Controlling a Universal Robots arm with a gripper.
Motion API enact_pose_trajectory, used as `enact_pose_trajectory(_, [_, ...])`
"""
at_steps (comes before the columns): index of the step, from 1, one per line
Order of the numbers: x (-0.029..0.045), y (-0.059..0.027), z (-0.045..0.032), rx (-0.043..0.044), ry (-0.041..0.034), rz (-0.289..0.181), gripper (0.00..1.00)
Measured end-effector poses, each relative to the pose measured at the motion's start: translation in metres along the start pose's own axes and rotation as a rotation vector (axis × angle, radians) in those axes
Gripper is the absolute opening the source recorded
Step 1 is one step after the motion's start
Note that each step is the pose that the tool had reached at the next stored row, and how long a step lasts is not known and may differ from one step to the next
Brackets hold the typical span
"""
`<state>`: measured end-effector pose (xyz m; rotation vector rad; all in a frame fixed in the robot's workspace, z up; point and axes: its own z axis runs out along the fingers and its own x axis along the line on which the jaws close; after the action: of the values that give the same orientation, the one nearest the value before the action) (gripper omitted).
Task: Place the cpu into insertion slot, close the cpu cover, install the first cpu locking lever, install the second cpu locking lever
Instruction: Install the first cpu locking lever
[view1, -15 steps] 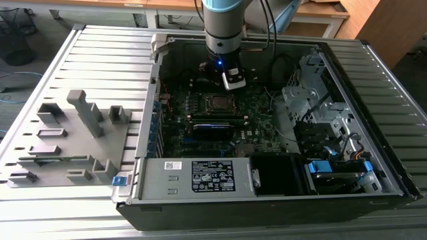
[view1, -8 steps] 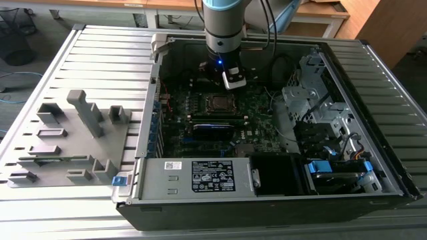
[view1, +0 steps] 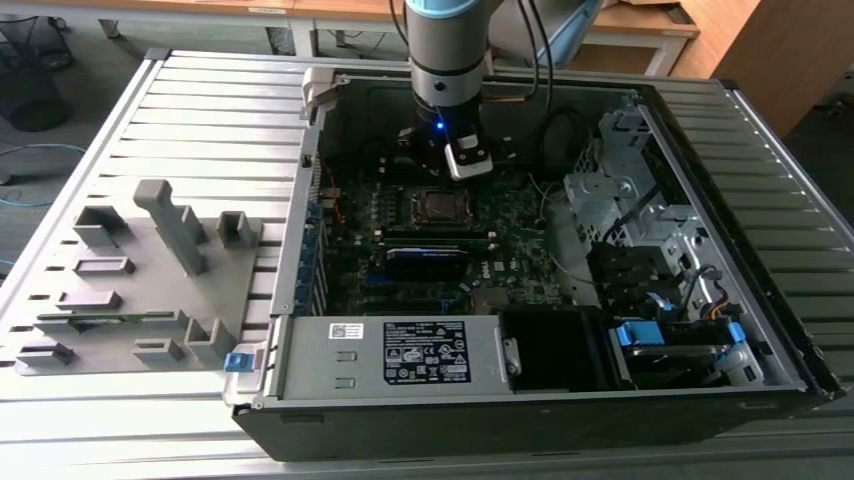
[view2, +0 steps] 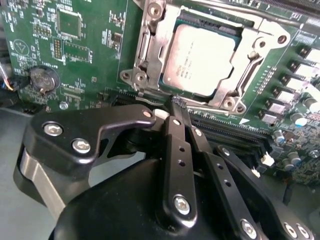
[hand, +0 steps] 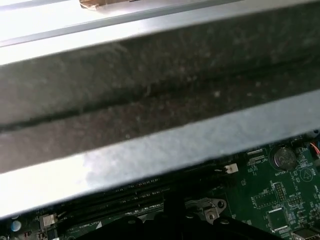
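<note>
On the exterior view's left, a grey fixture block (view1: 134, 290) with upright posts sits on the slatted table (view1: 214, 130), beside the open computer case (view1: 534, 400). Inside the case lies the dark green motherboard (view1: 514, 225), and near its middle sits the insertion slot (view1: 437, 206) – well away from the labelled power supply (view1: 394, 352) at the near edge.

The arm (view1: 450, 50) comes down just behind the socket. In the second wrist view the gripper (view2: 178, 107) has its black fingers (view2: 176, 145) pressed together with nothing between them, their tips just beside the socket's edge.

The cpu (view2: 200, 59) lies flat in the socket, its dull metal top showing through the window of the cpu cover (view2: 150, 55) – the cover is down over it. A coin battery (view2: 42, 79) sits on the board well off to the side.
</note>
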<state>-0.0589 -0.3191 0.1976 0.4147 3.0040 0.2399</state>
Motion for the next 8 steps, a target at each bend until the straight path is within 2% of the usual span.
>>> enact_pose_trajectory(8, [0.0008,0.0022,0.0009,0.0021,-0.0004,0.000,0.11])
